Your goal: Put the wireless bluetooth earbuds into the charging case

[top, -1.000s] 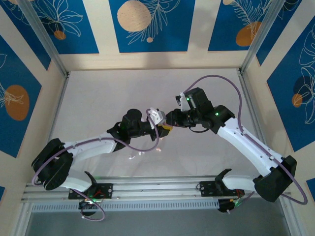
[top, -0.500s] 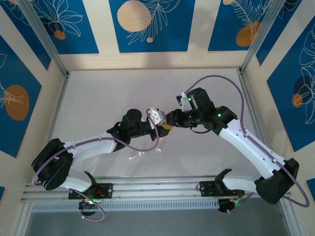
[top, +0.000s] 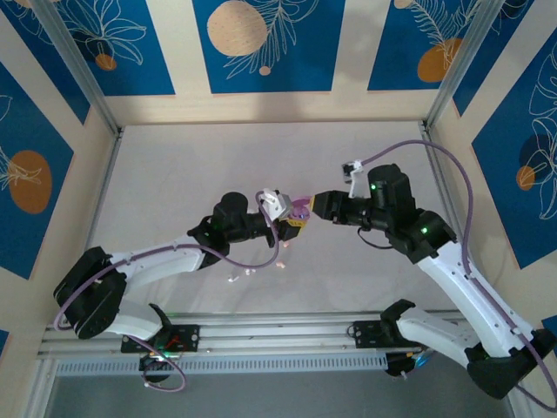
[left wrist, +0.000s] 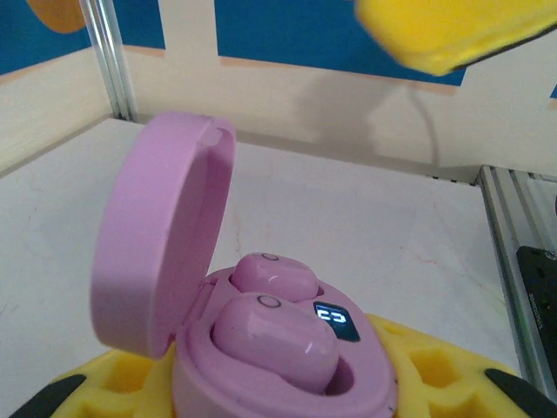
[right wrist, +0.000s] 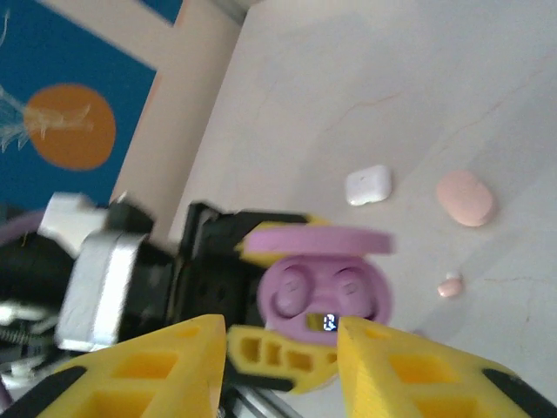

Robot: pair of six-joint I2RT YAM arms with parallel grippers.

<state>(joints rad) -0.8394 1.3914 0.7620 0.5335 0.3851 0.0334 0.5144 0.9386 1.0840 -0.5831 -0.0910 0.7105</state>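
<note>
Two purple earbuds (left wrist: 274, 335) sit side by side in the wells of an open purple case (left wrist: 209, 387), its lid (left wrist: 161, 235) tipped up and a small display lit at its front. The left gripper (top: 294, 223) clamps the case between yellow fingers above the middle of the tabletop (top: 174, 174). The right gripper (top: 318, 206) hangs just beside it, jaws apart and empty. On the tabletop a white case (right wrist: 367, 185) and a pink case (right wrist: 466, 197) lie side by side, a loose pink earbud (right wrist: 449, 286) near them.
</note>
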